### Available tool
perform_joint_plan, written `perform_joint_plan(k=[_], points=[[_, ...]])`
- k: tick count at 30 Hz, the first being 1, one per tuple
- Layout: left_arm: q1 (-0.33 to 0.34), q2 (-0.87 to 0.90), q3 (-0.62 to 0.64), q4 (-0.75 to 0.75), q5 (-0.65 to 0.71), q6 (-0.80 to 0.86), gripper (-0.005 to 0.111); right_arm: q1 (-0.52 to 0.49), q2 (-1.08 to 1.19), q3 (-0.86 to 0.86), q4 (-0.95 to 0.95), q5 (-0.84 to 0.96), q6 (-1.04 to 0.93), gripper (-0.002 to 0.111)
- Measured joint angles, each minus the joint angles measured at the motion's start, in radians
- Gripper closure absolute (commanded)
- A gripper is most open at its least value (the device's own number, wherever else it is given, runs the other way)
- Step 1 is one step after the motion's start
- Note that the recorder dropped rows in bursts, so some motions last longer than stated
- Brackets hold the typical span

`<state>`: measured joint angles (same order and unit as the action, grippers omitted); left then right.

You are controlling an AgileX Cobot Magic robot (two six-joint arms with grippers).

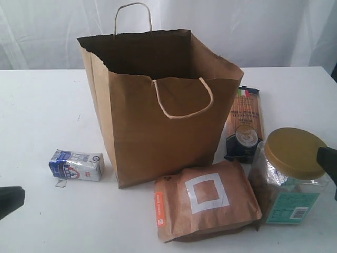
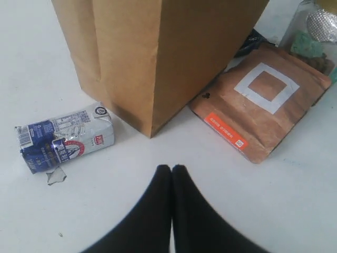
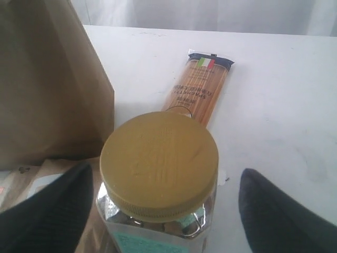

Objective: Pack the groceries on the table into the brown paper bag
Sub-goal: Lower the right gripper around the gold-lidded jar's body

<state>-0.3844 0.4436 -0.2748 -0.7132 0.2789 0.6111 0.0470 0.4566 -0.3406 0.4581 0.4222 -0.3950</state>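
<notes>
The brown paper bag [image 1: 163, 121] stands upright and open-topped in the middle of the table [image 1: 42, 105]. A small blue-white carton [image 1: 76, 164] lies on its side left of the bag. In front of the bag lies a brown pouch with a white square [image 1: 205, 203]. Right of the pouch stands a gold-lidded clear jar [image 1: 292, 174], with a long pasta packet [image 1: 244, 124] flat behind it. My right gripper [image 3: 167, 169] is open, held back in front of the jar [image 3: 158, 163], not around it. My left gripper [image 2: 171, 167] is shut and empty, over bare table near the carton [image 2: 66, 138].
A white curtain hangs behind the table. The pouch [image 2: 263, 100] lies close against the bag's front corner [image 2: 158, 52]. A small torn scrap lies beside the carton. The pasta packet [image 3: 197, 89] lies between the bag [image 3: 47, 89] and the table's right part.
</notes>
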Motion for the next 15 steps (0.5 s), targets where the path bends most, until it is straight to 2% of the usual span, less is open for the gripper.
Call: perform_joint_plan(k=[6,9,12,14,15], points=[[0.0,-0.226,0.176,0.0,-0.002,0.0,0.107,0.0,0.0,0.002,0.0,-0.004,0.0,0.037],[0.0,-0.25,0.253,0.0,0.002,0.0,0.107,0.0,0.0,0.002,0.0,-0.004,0.0,0.037],[0.0,-0.251,0.27,0.009,0.001,0.0,0.107,0.0,0.0,0.002,0.0,0.0,0.0,0.037],[0.0,-0.251,0.27,0.165,-0.027,-0.004,0.107,0.0,0.0,0.002,0.0,0.0,0.0,0.037],[0.0,-0.251,0.27,0.318,-0.048,-0.004,0.107,0.0,0.0,0.002,0.0,0.002,0.0,0.037]])
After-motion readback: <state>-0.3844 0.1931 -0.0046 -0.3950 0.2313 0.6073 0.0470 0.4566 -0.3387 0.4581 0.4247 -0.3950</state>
